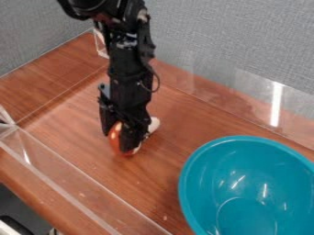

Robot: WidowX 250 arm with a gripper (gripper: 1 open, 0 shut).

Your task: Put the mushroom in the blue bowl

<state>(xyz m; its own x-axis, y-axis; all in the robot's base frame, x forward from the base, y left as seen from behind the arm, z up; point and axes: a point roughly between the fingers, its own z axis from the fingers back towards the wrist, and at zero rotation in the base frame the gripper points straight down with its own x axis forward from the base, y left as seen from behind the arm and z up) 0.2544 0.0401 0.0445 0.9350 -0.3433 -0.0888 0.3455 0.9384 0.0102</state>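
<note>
The mushroom (121, 142) lies on its side on the wooden table (55, 96), its orange-red cap showing between the fingers and its cream stem poking out to the right. My gripper (124, 138) points straight down over it, its black fingers (108, 127) pressed against both sides of the cap, low at the table surface. The blue bowl (240, 179), large, teal and glossy, stands empty at the lower right, a short way to the right of the mushroom.
A clear plastic wall (37, 161) runs along the table's front left edge. Another clear panel (276, 99) stands at the back right. A grey wall lies behind the table.
</note>
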